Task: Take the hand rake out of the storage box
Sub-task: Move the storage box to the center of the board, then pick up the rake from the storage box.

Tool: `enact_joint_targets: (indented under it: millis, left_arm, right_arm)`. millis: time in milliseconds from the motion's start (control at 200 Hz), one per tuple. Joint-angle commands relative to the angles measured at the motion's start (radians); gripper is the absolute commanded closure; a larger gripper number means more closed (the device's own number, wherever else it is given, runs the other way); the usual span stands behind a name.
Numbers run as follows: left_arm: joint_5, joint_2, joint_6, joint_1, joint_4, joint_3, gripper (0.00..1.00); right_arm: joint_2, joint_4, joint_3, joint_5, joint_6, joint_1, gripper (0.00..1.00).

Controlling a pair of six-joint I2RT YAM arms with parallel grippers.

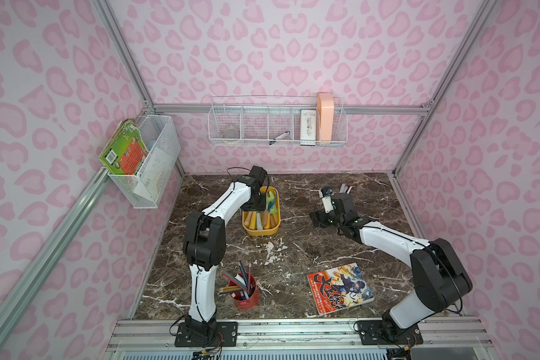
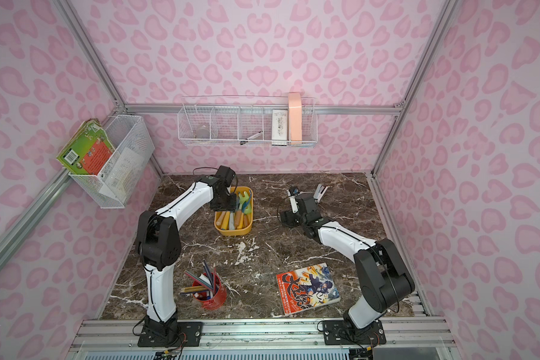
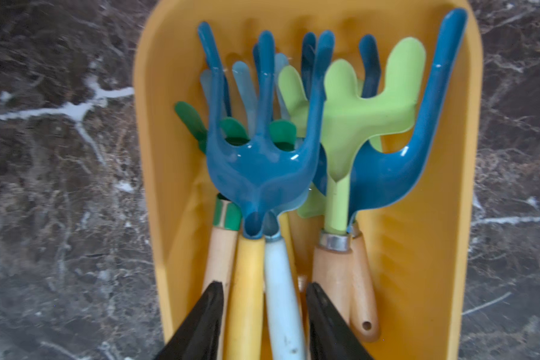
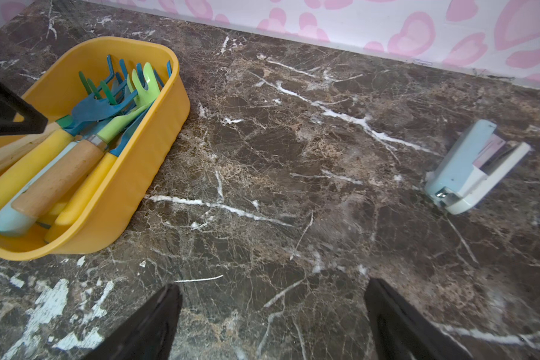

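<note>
Within the storage box [image 3: 418, 249] — hand rake [image 3: 262, 168] handle between left pincer [image 3: 264, 288] jaws.

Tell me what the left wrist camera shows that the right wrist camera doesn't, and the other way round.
Only left wrist: the left gripper seen from behind, its fingers apart on either side of a yellow handle and a white handle.
Only right wrist: a stapler lying on the table, the pink wall, and the open right gripper over bare table.
Both: the box with the rakes inside, on the marble table.
</note>
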State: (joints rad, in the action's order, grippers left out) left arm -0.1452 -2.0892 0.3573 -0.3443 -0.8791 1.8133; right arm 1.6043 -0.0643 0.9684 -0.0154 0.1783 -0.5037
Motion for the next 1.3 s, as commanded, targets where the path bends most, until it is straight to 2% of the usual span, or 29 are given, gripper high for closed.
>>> enact_joint_targets:
  millis: [0,200,430,800,1095,1205,1295]
  left_arm:
    - [-0.067,-0.003,-0.046,0.003,-0.071,0.006,0.52]
    - [-0.055,-0.008,-0.046,0.005,-0.059,-0.012,0.53]
    - [0.018,-0.03,-0.037,-0.001,0.017,-0.003,0.58]
    - [-0.095,-0.145,0.024,-0.004,0.064,0.063,0.64]
    - [-0.204,-0.21,-0.006,-0.02,0.045,0.071,0.67]
    - [-0.22,-0.218,-0.006,-0.02,0.055,0.072,0.73]
    - [-0.21,-0.215,0.003,-0.021,0.065,0.071,0.82]
  right_arm:
    - [0.003,0.003,0.004,0.005,0.007,-0.001,0.07]
    - [0.017,0.004,0.013,0.015,0.01,-0.001,0.07]
    - [0.022,0.003,0.01,0.012,0.011,-0.001,0.07]
    - [0.026,0.006,0.012,0.016,0.007,-0.002,0.07]
    - [0.031,-0.002,0.012,0.02,0.007,-0.001,0.07]
    - [0.036,-0.005,0.014,0.023,0.01,-0.002,0.07]
    - [0.039,-0.005,0.013,0.026,0.012,-0.001,0.07]
